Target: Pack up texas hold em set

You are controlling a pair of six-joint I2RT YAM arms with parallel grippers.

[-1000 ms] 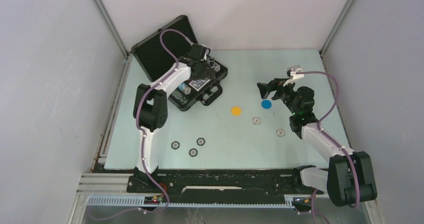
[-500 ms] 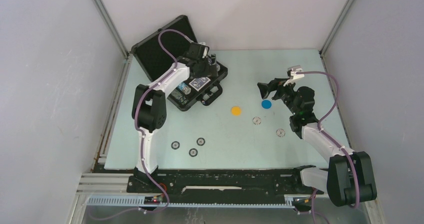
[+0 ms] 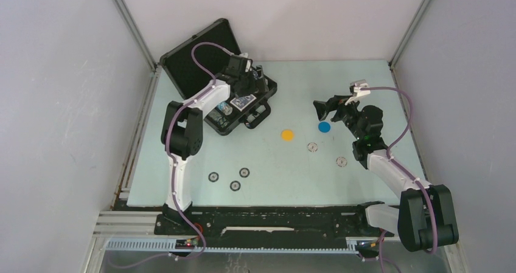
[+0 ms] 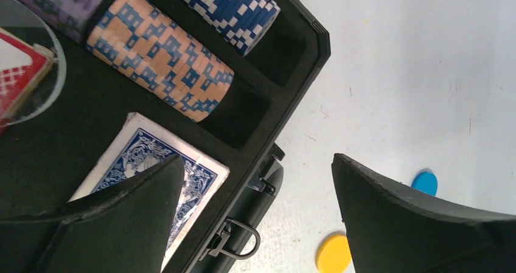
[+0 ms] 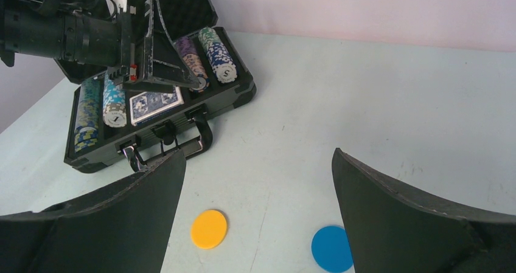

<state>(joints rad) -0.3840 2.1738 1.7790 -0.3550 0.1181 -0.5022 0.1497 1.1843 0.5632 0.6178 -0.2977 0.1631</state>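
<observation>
Chips lie loose on the tabletop point(image 3: 365, 84). Three dark chips point(image 3: 234, 185) sit toward its near-left corner, close to the left arm's base. Two pale chips point(image 3: 313, 146) lie right of the middle, near the right arm's forearm.

Beyond them the yellow chip point(image 5: 209, 228) rests about mid-tabletop, and the blue chip point(image 5: 332, 248) is just to its right. The right pincer point(image 5: 258, 154) hangs above this pair with its fingers spread wide and nothing between them. In the right wrist view the blue chip lies low, beside the right-hand finger, and the yellow one beside the left-hand finger. Both are flat discs with no long axis, so approach angle should matter little. The right arm is plainly the nearer to either, and the blue chip looks the shorter reach.

Farthest off, the open case point(image 3: 258, 112) sits at the far-left corner with its handle facing the middle of the tabletop. The left pincer point(image 4: 255, 163) hovers over it, fingers apart and empty, above the blue-backed card deck point(image 4: 152, 176) and the orange chip row point(image 4: 159, 63). Any chip lifted must travel left and away, toward that corner.
</observation>
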